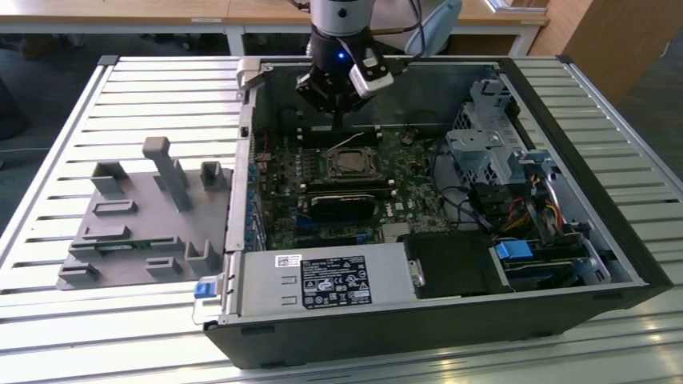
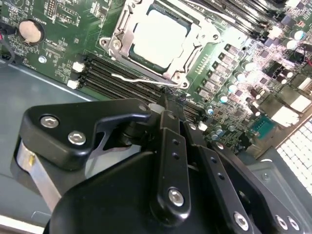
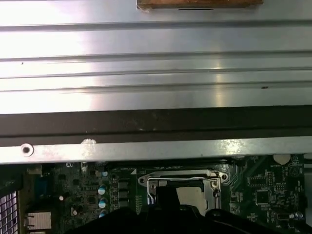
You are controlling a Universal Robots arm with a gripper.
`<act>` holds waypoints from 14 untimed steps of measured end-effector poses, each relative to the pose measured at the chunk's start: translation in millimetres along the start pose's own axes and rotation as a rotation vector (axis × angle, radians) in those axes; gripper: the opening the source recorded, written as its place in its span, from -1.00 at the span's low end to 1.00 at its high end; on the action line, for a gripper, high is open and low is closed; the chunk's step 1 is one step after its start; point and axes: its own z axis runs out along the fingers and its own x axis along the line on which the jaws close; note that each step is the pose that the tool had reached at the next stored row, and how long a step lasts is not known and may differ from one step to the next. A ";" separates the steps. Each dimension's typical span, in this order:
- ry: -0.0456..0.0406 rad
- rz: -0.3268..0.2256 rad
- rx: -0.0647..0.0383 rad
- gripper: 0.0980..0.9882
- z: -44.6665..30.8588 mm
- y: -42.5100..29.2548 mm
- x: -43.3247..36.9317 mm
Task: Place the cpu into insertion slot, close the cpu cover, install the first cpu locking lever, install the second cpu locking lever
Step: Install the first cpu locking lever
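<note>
The cpu (image 2: 158,36) lies flat in the insertion slot (image 2: 139,57), its pale silver-grey square face showing through the window of the cpu cover (image 2: 120,35). The cover is a thin silver frame folded down over the slot. A thin wire lever (image 2: 141,78) runs just beside the slot. The gripper (image 2: 164,101) hangs near that edge, fingers pressed together.

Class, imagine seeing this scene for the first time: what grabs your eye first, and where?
The black gripper hangs inside the open computer case, just above the green circuit board. Close by, in the second wrist view, the cpu shines bright silver, framed by the cpu cover.
</note>
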 end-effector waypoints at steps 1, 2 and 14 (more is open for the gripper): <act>0.0000 0.000 -0.002 -0.98 0.2 0.0 0.0; -0.0006 0.000 -0.009 -0.98 0.7 0.0 0.2; -0.0047 0.001 -0.046 -0.98 14.3 -0.1 -3.5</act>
